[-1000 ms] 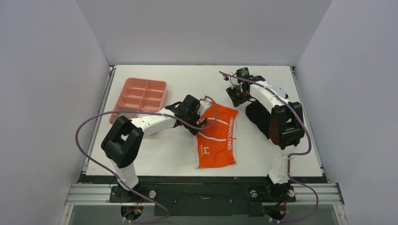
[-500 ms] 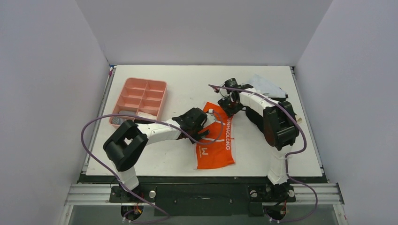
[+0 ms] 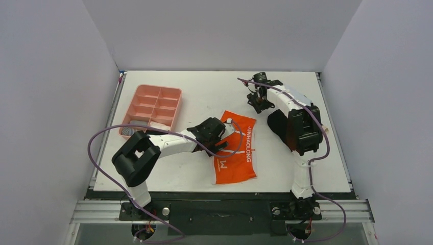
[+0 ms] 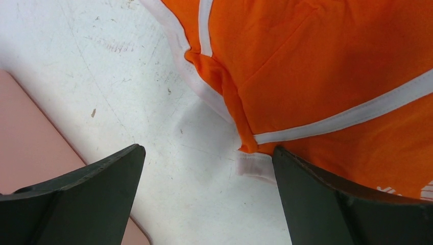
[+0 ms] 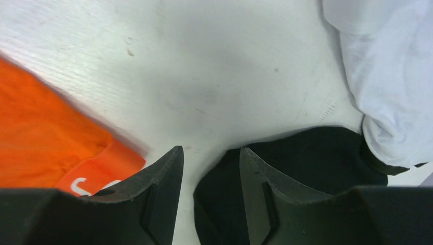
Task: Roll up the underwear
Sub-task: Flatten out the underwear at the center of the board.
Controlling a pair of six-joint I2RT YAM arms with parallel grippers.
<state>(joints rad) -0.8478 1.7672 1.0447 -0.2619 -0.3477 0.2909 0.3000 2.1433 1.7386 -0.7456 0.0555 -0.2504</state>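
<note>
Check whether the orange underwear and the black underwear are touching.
Apart. The top external view shows a strip of bare table between the orange underwear and the black underwear.

The left gripper (image 4: pixel 208 149) is hovering over a scuffed white table (image 4: pixel 92 66), its jaws spread wide. Orange underwear with white stripes (image 4: pixel 316 66) is lying ahead of the fingertips, its edge reaching past the view's right finger (image 4: pixel 347 204). A pink tray (image 4: pixel 25 138) is showing beside the other finger.

The tray (image 3: pixel 158 87) lies far left, larger underwear (image 3: pixel 237 153) centre, smaller underwear (image 3: pixel 277 123) right.
</note>
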